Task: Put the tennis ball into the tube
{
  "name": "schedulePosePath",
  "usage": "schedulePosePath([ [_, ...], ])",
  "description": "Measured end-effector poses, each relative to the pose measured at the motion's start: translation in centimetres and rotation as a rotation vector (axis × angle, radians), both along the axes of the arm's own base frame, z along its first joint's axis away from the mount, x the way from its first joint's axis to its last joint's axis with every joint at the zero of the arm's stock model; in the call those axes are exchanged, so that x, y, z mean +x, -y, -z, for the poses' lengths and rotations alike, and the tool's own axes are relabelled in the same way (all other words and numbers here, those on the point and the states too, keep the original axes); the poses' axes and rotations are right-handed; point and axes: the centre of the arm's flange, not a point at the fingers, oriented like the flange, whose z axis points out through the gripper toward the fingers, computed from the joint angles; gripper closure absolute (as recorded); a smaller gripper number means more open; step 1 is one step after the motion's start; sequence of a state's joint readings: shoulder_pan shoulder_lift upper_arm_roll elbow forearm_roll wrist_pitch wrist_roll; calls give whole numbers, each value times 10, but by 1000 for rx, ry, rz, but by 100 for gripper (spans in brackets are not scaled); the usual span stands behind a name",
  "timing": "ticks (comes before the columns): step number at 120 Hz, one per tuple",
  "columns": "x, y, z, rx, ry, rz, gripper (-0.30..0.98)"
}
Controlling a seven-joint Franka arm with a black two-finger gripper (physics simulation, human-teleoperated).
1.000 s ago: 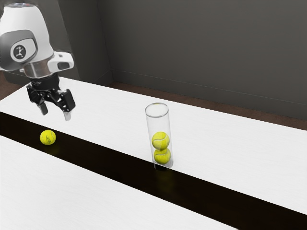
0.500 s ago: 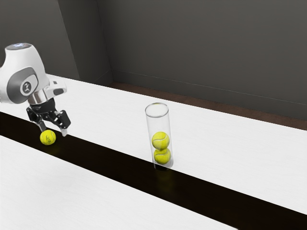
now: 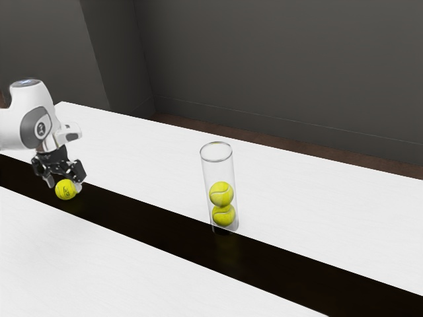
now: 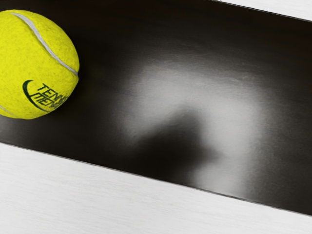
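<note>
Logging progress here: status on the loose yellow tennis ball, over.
Black two-finger gripper open, low at the ball. Ball on black strip, outside the clear cylindrical tube. Two yellow tennis balls inside tube; its mouth uncovered.

Soft, pale glare with a dim, hazy-edged patch in it lies on the dark strip (image 4: 122, 34) beside the tennis ball (image 4: 34, 63), amid bright white tabletop (image 4: 73, 190) and before a dim wall (image 3: 277, 66).

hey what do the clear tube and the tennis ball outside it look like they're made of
The tube looks like smooth, clear plastic, though glass is possible: two yellow balls show through its wall. The tennis ball outside it looks felt-covered and matte, judging by its finely speckled yellow surface and pale seam; its core is hidden.
</note>
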State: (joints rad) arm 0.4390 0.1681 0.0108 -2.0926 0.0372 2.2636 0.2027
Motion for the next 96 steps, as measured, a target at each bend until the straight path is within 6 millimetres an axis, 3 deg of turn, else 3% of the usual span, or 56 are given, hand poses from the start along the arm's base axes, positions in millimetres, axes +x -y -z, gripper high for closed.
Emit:
schedulePosePath([
  [14,9,-11,18,-8,-13,5,0],
  [33,18,-32,14,4,11,1,0],
  [68,44,-62,42,-2,10,0,0],
  [96,49,-86,58,-1,7,-9,0],
])
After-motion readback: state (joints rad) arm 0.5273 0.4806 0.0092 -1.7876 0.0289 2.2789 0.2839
